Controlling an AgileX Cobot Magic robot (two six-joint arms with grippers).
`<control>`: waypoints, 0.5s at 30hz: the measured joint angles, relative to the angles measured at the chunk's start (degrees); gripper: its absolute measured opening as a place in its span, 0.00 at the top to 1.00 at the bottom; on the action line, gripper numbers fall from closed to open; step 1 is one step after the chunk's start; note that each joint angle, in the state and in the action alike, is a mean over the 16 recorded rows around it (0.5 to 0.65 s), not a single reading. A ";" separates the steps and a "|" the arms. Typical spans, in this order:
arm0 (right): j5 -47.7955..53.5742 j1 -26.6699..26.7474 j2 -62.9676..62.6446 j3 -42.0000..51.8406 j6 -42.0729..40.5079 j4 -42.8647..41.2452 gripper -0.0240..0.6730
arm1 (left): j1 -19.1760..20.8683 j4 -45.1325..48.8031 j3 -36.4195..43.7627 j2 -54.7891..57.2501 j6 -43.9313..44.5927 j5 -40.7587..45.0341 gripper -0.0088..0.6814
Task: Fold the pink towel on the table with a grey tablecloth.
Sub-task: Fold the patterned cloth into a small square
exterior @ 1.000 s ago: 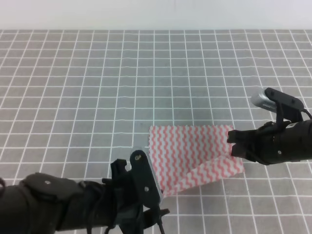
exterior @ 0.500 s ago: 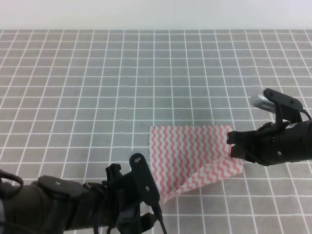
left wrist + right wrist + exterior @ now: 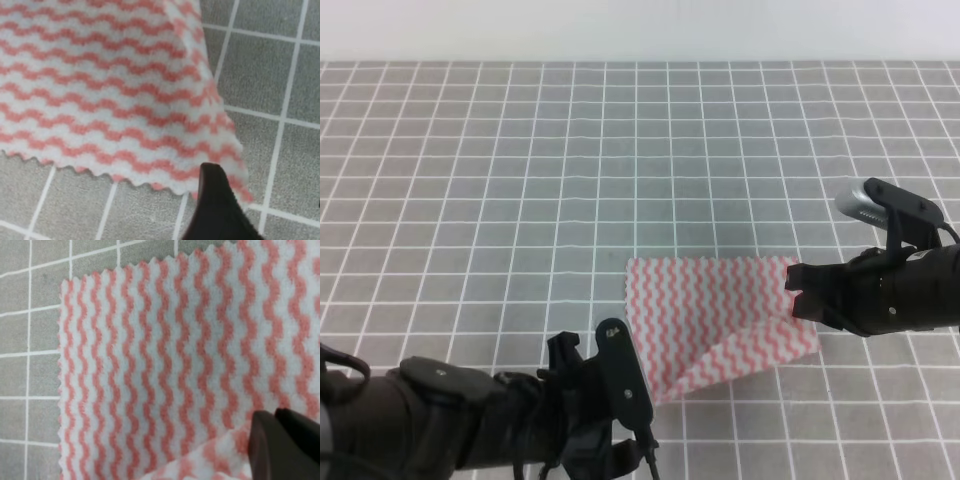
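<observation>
Exterior high: the pink towel (image 3: 715,320) is seen on the grey-clothed bench (image 3: 520,180), its near edge lifted between the left tool (image 3: 630,400) and right tool (image 3: 798,292); left wrist: the left tool's state cannot be told; right wrist: the right tool is pressed on the towel's corner.

One pink towel (image 3: 715,320), one table with a grey tablecloth (image 3: 520,180), and two claws: left (image 3: 620,400), right (image 3: 800,295).

The left arm's black gripper (image 3: 620,440) covers the near corner of the pink-and-white zigzag-striped towel (image 3: 710,320); its jaws run off the bottom edge, grip unreadable.
</observation>
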 joint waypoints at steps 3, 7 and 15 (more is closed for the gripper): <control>-0.10 0.00 0.00 0.00 -0.05 0.11 0.99 | 0.00 -0.03 -0.25 -0.05 1.00 0.12 0.42; -0.15 0.00 -0.05 0.01 -0.10 0.23 0.99 | 0.00 -0.47 -0.87 -0.05 2.28 0.04 0.42; -0.12 0.00 0.05 -0.01 -0.25 0.27 0.99 | 0.00 -1.31 -2.33 0.00 3.84 -0.05 0.42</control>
